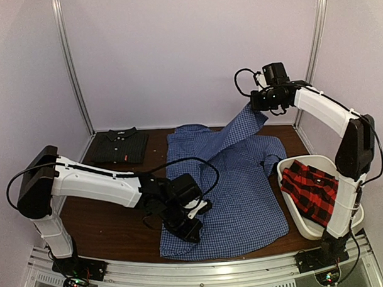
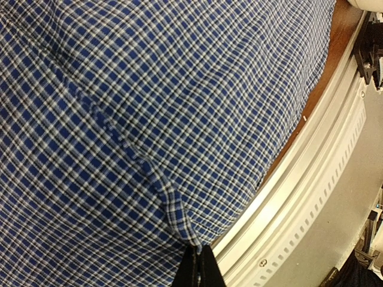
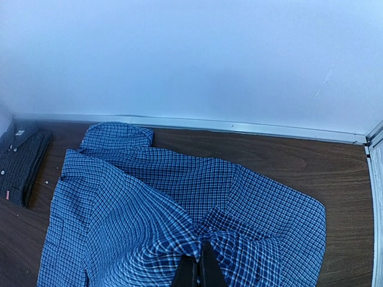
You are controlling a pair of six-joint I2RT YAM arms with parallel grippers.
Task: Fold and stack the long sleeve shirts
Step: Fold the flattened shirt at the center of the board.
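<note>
Blue gingham shirt (image 1: 237, 192) lies spread open across the middle of the dark wooden table (image 1: 106, 222) in the top view, with both arms gripping it. The left gripper (image 1: 188, 228) is clamped on the near left hem. The right gripper (image 1: 256, 106), raised near the back wall (image 1: 188, 49), is clenched on a sleeve end and draws it up off the table. A folded charcoal shirt (image 1: 119, 146) rests at the far left corner. At the right edge, a white tub (image 1: 287, 168) holds a crumpled red-and-black plaid shirt (image 1: 311, 189). The left wrist view adds the grip itself: the left gripper (image 2: 199, 266) is pinched shut on a corner of the checked cloth (image 2: 149, 119), beside the slotted aluminium rail (image 2: 311, 179) at the table's near edge. The right wrist view looks toward the back wall: the right gripper (image 3: 198, 272) is shut on bunched sleeve fabric, the shirt (image 3: 149, 203) is spread below it, and the charcoal shirt (image 3: 24, 164) shows a small orange tag (image 3: 7, 195). The tub is outside the right wrist view.
</note>
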